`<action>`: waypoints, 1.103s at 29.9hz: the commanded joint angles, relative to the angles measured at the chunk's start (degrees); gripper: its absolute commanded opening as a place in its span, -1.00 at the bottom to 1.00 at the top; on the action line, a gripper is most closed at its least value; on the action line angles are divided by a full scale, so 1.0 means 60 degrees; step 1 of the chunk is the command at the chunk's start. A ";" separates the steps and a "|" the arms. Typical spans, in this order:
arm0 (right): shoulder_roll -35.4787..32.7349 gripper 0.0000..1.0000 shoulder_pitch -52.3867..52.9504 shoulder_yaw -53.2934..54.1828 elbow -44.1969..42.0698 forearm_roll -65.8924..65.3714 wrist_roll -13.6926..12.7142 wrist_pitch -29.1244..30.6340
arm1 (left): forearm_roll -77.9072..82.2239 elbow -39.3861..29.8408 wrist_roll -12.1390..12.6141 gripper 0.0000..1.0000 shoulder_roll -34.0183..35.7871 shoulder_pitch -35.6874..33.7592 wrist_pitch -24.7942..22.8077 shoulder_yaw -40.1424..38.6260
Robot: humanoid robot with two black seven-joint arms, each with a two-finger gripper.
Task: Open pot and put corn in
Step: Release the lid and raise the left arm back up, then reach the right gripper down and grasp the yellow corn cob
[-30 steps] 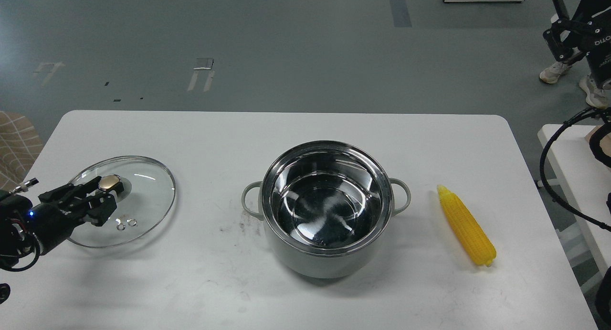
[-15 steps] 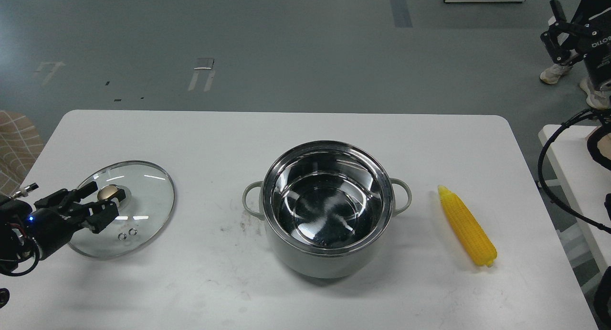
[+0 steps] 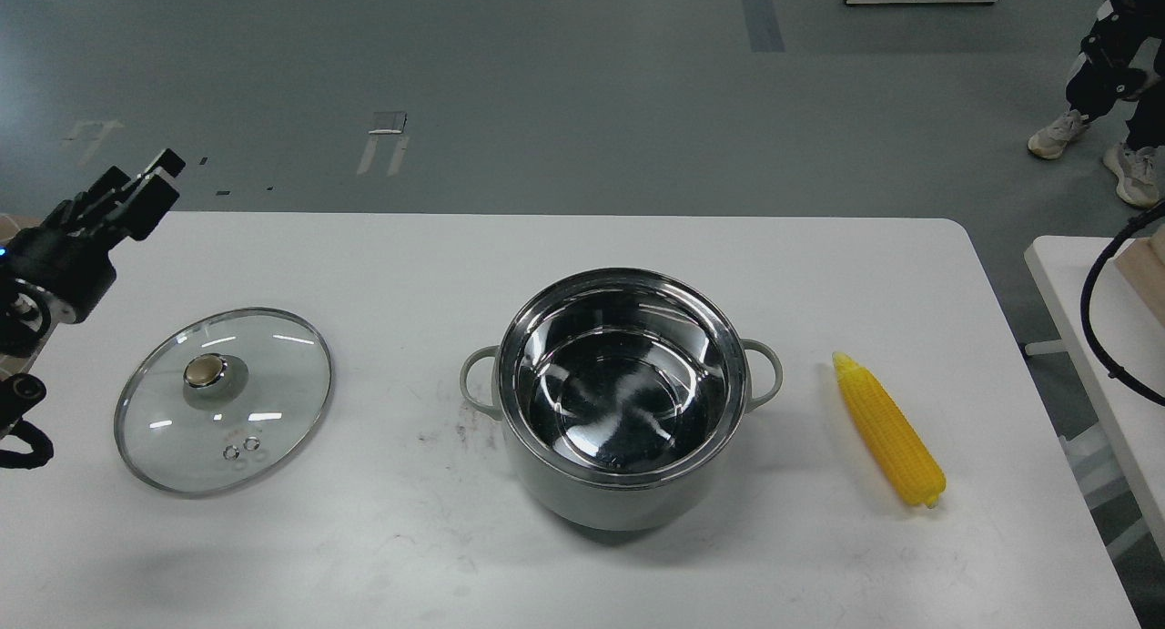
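Pot (image 3: 623,401) stood uncovered at desk (image 3: 582,247) centre.
You saw corn (image 3: 889,431) near the right edge; left gripper (image 3: 146,181) jaws: open.

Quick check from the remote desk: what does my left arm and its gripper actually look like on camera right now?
The left arm is matt black, built of chunky rounded segments. A small blue light glows at the frame's left edge, and a silver ring marks a joint below it. A black cable loops near the lower left edge. The left gripper has blocky, flat-ended black fingers with no visible markings. The right arm is partly in view.
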 commanded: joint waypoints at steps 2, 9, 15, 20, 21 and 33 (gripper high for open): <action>-0.1136 1.00 -0.0320 -0.0485 0.0773 -0.0686 -0.0019 0.0000 | -0.1717 0.0103 -0.0001 0.81 -0.0687 -0.1571 -0.1522 -0.0039; -0.3639 1.00 -0.0656 -0.1978 0.2792 -0.3422 0.0011 0.0000 | -0.6385 0.0689 -0.0001 0.81 -0.1097 -0.3386 -0.3585 -0.0068; -0.4943 1.00 -0.1344 -0.2476 0.4873 -0.6542 0.0011 0.0000 | -0.9201 0.0821 -0.0001 0.94 -0.1624 -0.3754 -0.5007 -0.0535; -0.5616 1.00 -0.2002 -0.3177 0.6206 -0.8665 0.0025 0.0000 | -0.9451 0.0850 0.0840 0.95 -0.2165 -0.3652 -0.5505 -0.1677; -0.5807 1.00 -0.2120 -0.3484 0.6396 -0.8974 0.0040 0.0000 | -0.9451 0.0879 0.1162 0.95 -0.2312 -0.3637 -0.5579 -0.1766; -0.5677 1.00 -0.2326 -0.6342 0.6721 -1.1027 0.0010 0.0000 | -0.9656 0.1012 0.1502 0.95 -0.3060 -0.3432 -0.6180 -0.1811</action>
